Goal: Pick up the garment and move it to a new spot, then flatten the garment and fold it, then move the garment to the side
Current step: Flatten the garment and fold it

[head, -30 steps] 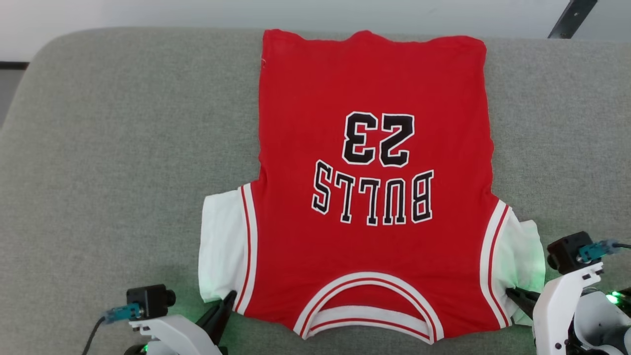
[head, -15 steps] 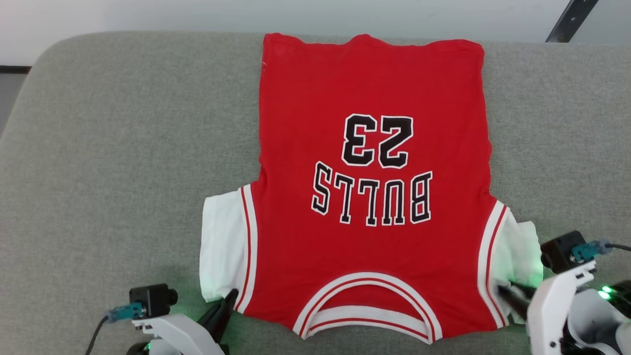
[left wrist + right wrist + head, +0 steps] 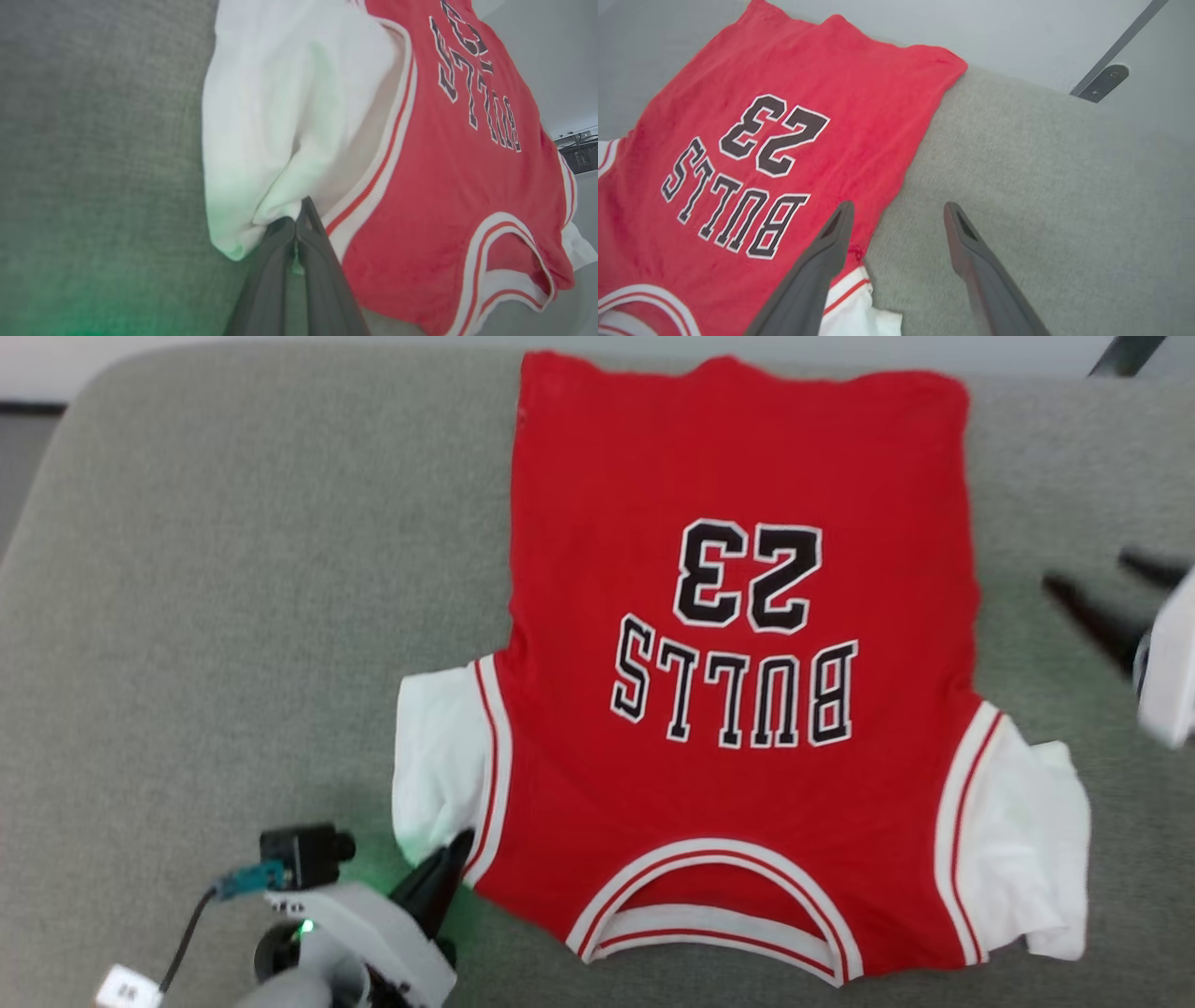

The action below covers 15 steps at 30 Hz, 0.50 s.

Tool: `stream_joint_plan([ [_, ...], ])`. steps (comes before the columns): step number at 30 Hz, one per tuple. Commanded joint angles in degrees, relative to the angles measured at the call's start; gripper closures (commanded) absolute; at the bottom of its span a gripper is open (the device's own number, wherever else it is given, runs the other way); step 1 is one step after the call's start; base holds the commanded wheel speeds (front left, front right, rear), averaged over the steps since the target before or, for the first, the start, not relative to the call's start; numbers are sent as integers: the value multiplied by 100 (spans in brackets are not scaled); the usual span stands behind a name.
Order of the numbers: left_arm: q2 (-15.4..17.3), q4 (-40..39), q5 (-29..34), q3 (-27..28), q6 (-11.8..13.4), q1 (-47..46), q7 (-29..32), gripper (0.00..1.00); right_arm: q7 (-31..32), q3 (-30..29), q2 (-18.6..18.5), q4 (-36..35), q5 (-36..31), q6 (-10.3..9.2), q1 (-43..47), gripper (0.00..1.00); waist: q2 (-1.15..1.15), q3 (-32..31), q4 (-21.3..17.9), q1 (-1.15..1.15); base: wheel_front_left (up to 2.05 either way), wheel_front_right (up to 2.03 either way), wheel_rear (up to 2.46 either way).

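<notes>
From the head, the red shirt (image 3: 738,448) lies flat on a gray cushion (image 3: 233,616), collar nearest the robot, so its letters read upside down. The left gripper (image 3: 456,851) touches the corner of the white sleeve (image 3: 434,756). The right gripper (image 3: 1088,571) is blurry, off to the shirt's side over bare cushion. From the left wrist, the two fingers are squeezed together on the sleeve's edge. From the right wrist, the fingers stand wide apart, holding nothing, just beside the shirt's edge. A metal bar (image 3: 1104,77) slants behind the cushion.
</notes>
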Motion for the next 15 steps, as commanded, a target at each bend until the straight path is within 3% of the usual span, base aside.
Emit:
stream_joint_plan([
  [1, -120, 51, 56, -9, 74, -223, 91, 100, 125, 68, 42, 237, -153, -7, -434, 0, 0, 325, 276, 0, 0, 0, 0],
  [6, -182, -92, 237, -50, 36, -555, 129, 100, 284, 451, 2, 1350, -753, -7, -2021, 0, 0, 820, 678, 0, 0, 0, 0],
  [10, -326, -151, 371, -138, -45, -754, 152, 100, 201, 440, 136, 2544, -1233, -7, -3230, 0, 0, 1155, 1030, 0, 0, 0, 0],
  [15, -427, -120, 470, -222, -123, -845, 164, 100, 129, 324, 224, 3913, -2016, -7, -4119, 0, 0, 1385, 1387, 0, 0, 0, 0],
])
